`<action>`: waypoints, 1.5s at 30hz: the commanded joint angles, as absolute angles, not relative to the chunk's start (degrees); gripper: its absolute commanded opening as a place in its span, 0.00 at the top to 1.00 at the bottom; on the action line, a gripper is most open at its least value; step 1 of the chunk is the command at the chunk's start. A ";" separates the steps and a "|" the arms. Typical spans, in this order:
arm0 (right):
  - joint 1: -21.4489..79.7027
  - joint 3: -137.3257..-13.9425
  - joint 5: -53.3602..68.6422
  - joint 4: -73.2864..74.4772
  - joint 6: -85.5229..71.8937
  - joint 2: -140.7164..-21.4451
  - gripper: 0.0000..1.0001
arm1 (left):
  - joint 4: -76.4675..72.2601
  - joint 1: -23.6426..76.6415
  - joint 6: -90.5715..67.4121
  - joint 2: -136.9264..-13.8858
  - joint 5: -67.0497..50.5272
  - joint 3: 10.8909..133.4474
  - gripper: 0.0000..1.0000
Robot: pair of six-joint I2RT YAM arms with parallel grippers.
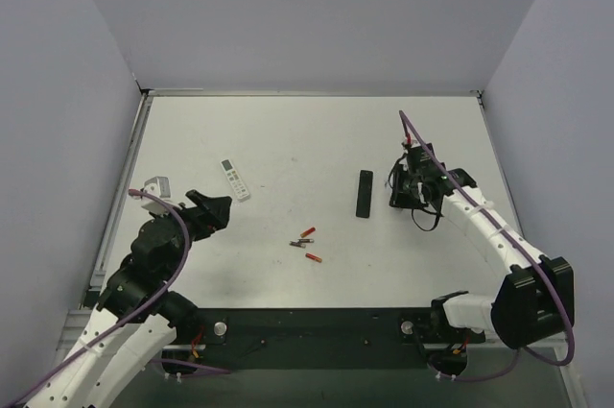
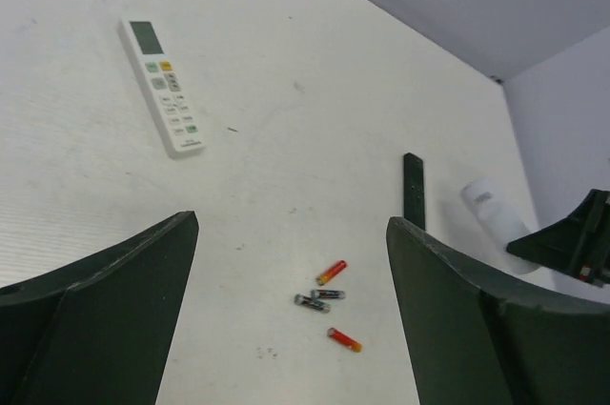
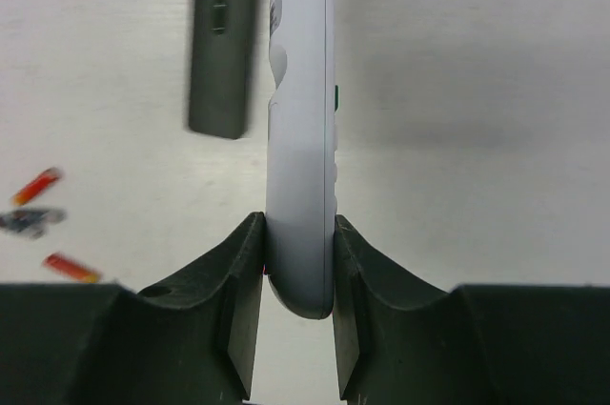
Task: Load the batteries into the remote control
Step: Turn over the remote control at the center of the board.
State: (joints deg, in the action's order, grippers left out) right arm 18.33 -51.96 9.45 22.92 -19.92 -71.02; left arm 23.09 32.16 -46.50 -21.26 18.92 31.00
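My right gripper (image 1: pixel 411 191) (image 3: pixel 297 233) is shut on the white remote control (image 3: pixel 303 138) (image 2: pixel 491 207). It grips the remote's near end and holds it on edge above the table's right side. The batteries (image 1: pixel 299 244) (image 2: pixel 319 299) (image 3: pixel 29 222), two slim dark bluish cells with silver ends, lie touching mid-table. My left gripper (image 1: pixel 219 208) (image 2: pixel 292 224) hovers open above the left side, with nothing between its fingers. It is well short of the cells.
Two red cells (image 2: pixel 331 272) (image 2: pixel 344 339) flank the dark pair. A slim black remote (image 1: pixel 364 193) lies just left of my right gripper. Another white remote (image 1: pixel 235 180) lies face up at the left. A small white piece (image 1: pixel 156 184) sits near the left edge.
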 commanded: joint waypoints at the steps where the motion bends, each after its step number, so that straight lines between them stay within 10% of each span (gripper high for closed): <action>1: 17.40 -54.66 -17.43 27.07 -14.34 -75.40 1.00 | 30.32 32.08 -30.27 -22.67 27.33 37.34 0.09; 12: 17.14 -59.85 -42.00 23.30 -0.80 -96.04 1.00 | 30.59 27.62 -21.10 -20.22 26.55 38.15 0.08; 26: 17.75 -60.20 -41.84 21.62 11.60 -108.54 0.99 | 28.65 19.16 -20.13 -19.86 20.39 37.18 0.08; 45: 20.65 -61.17 -28.57 25.75 13.10 -104.95 0.32 | 28.65 18.81 -19.78 -22.24 19.86 37.27 0.08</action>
State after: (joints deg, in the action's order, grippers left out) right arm 19.44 -61.04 -35.90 22.41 14.41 -107.18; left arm 30.46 19.38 -20.53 -21.85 20.67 36.97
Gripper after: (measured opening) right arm 0.648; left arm 0.919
